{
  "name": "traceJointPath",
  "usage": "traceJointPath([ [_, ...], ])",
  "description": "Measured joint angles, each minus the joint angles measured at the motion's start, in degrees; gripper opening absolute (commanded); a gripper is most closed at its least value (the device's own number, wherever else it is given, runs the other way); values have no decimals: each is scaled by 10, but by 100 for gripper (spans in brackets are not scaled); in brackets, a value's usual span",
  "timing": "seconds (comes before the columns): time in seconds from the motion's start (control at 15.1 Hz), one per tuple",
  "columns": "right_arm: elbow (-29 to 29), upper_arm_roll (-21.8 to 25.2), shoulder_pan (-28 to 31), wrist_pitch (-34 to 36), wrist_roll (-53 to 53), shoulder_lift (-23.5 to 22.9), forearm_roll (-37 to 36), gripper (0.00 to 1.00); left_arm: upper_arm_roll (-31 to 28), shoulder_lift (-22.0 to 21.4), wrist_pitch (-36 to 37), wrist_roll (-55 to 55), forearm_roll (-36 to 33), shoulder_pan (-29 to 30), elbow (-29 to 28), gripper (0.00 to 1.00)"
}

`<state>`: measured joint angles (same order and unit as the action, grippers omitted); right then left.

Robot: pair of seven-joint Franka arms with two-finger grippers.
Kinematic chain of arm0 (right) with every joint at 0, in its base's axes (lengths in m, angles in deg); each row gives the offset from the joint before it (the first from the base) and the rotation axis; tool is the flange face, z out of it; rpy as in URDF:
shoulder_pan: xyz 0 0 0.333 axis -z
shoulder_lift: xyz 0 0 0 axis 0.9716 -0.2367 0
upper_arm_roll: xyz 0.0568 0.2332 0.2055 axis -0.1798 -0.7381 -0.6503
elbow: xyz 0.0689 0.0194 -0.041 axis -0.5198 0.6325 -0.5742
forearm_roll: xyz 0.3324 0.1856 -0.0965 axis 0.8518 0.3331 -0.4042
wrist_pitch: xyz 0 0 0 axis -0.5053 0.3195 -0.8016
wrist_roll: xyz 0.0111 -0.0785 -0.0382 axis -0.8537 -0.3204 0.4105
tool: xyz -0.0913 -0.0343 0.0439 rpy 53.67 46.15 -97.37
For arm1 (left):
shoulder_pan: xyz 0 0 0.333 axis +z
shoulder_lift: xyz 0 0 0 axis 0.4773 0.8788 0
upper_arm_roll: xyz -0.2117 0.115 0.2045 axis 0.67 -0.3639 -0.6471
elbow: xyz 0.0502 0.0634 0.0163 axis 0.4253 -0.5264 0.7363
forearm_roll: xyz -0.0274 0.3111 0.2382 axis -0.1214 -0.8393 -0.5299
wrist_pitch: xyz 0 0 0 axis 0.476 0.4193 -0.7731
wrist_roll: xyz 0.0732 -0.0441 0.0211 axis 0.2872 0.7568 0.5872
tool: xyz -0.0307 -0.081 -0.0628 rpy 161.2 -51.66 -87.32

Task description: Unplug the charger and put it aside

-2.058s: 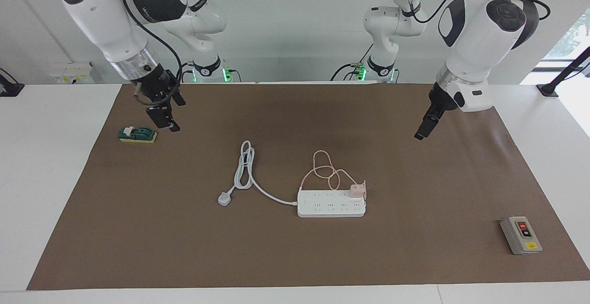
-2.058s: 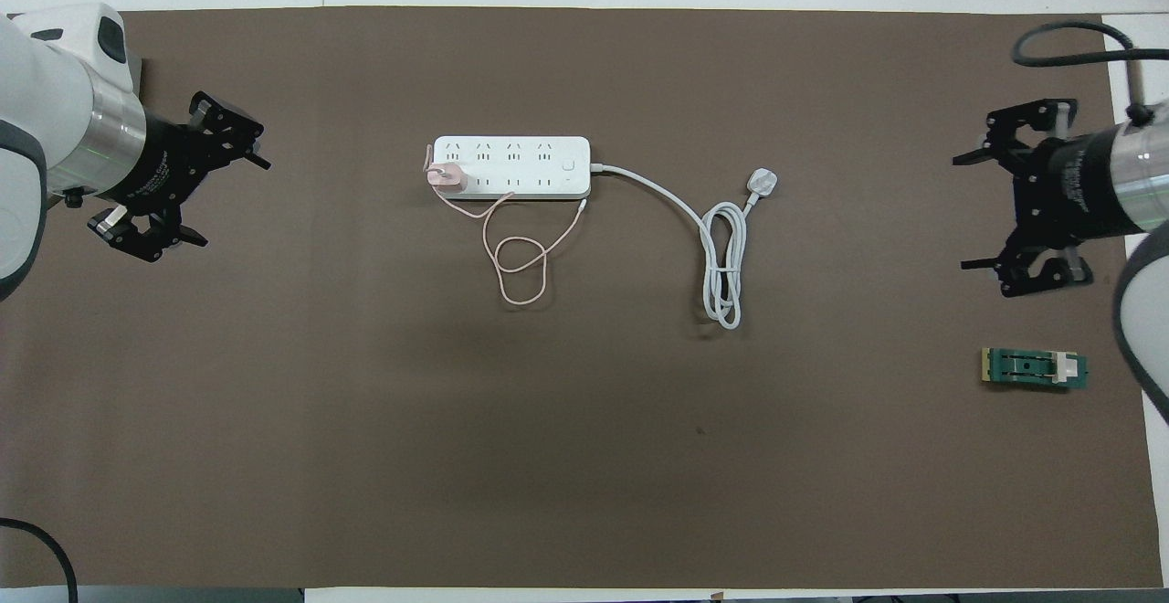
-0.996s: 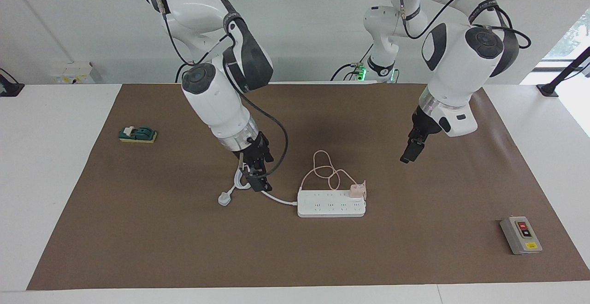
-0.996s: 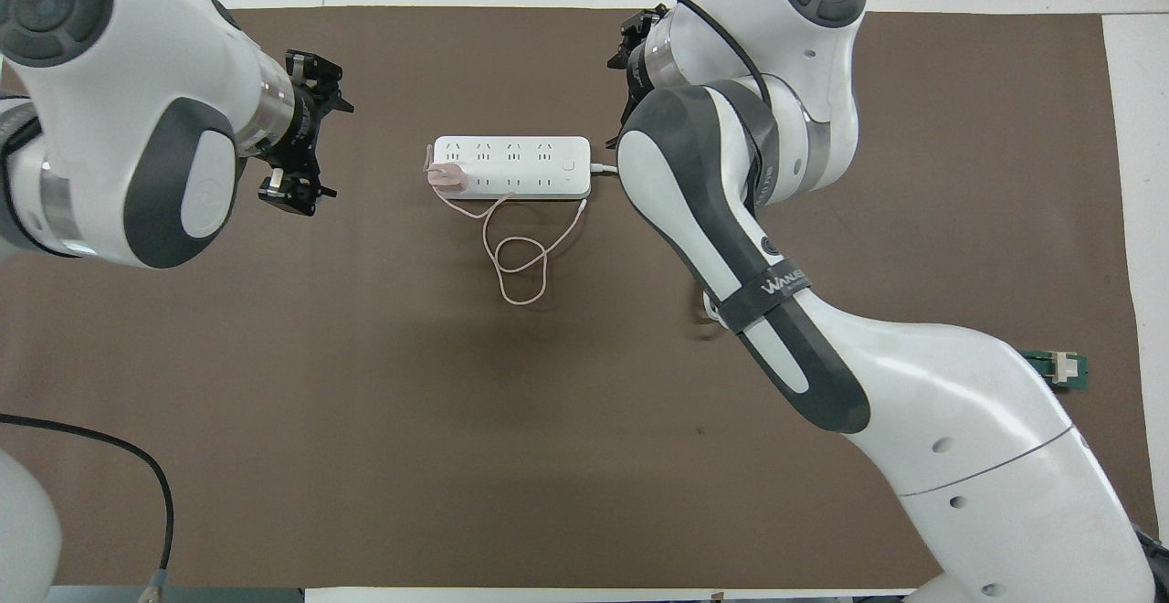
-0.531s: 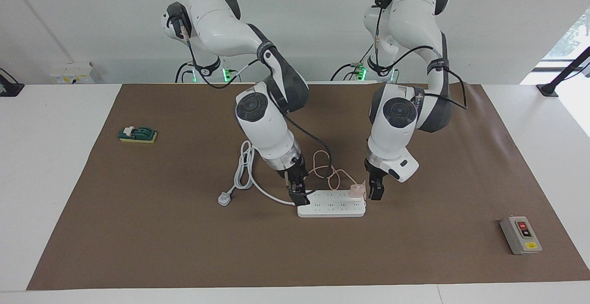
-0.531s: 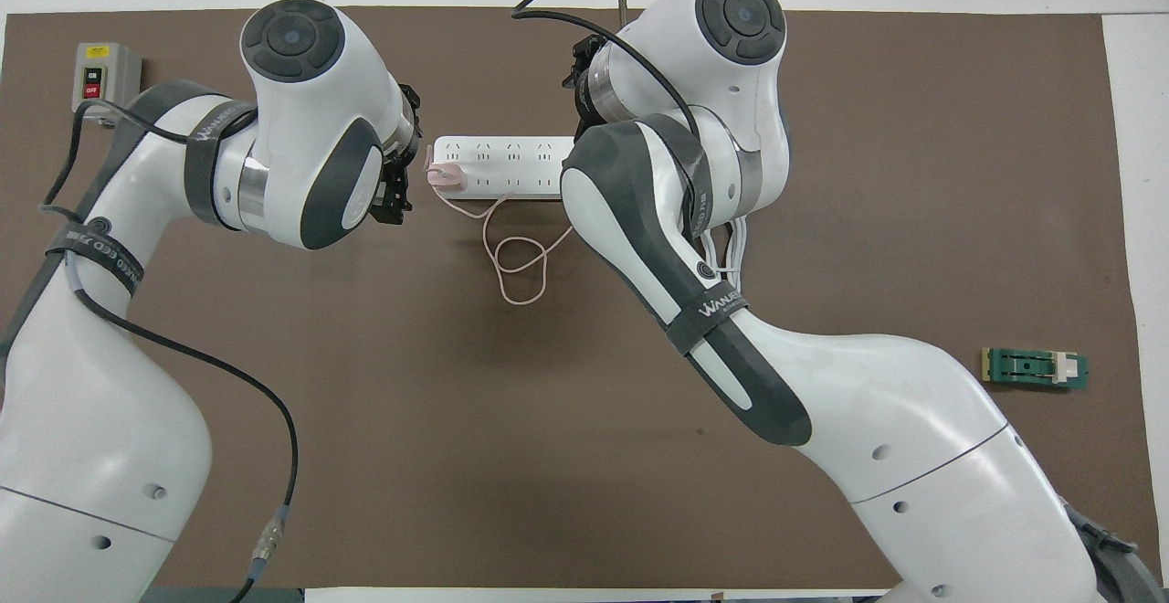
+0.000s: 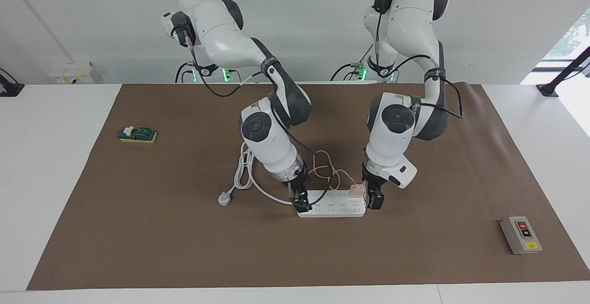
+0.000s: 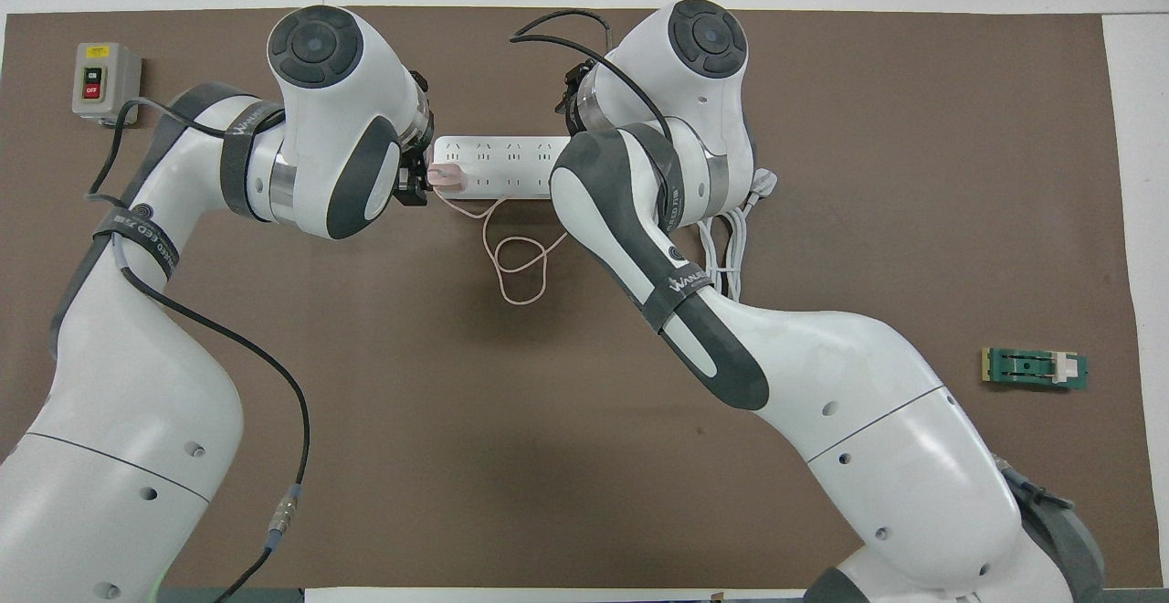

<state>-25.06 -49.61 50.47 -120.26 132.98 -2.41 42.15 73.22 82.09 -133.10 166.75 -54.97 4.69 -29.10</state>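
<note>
The pale pink charger [image 7: 356,190] sits plugged into the white power strip [image 7: 331,207], at the strip's end toward the left arm. Its thin pink cable [image 7: 322,169] loops on the mat nearer to the robots. My left gripper [image 7: 374,199] is low at that end of the strip, right beside the charger. My right gripper [image 7: 300,202] is down on the strip's other end, where the white cord leaves it. In the overhead view the charger [image 8: 446,177] shows next to the left gripper [image 8: 418,181]. There the right arm hides its own gripper and one end of the strip [image 8: 498,164].
The strip's thick white cord [image 7: 244,170] coils toward the right arm's end and stops at a white plug [image 7: 224,198]. A green switch block [image 7: 137,134] lies near the mat's edge at that end. A grey button box [image 7: 521,235] sits at the left arm's end.
Both arms swung in from the table's ends and came down to the power strip. The left gripper closed in on the charger; the right gripper lowered onto the cord end.
</note>
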Motion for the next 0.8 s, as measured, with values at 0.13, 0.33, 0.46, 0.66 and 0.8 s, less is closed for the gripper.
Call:
traceJointPath([
  [0.13,-14,2,0,30,0,-8,0,100,1,0,-10,2,0,-5,-11,92],
  [0.33,-24,3,0,56,-5,-8,-3,100,1,0,-23,5,0,-10,-21,81],
  [0.46,-26,3,0,58,-12,-8,-7,100,1,0,-26,6,0,-10,-24,69],
  [0.66,-26,3,0,59,-29,-8,-11,100,1,0,-30,6,0,-12,-25,49],
  [0.8,-26,3,0,57,-31,-9,-11,100,2,-2,-24,6,0,-15,-31,21],
])
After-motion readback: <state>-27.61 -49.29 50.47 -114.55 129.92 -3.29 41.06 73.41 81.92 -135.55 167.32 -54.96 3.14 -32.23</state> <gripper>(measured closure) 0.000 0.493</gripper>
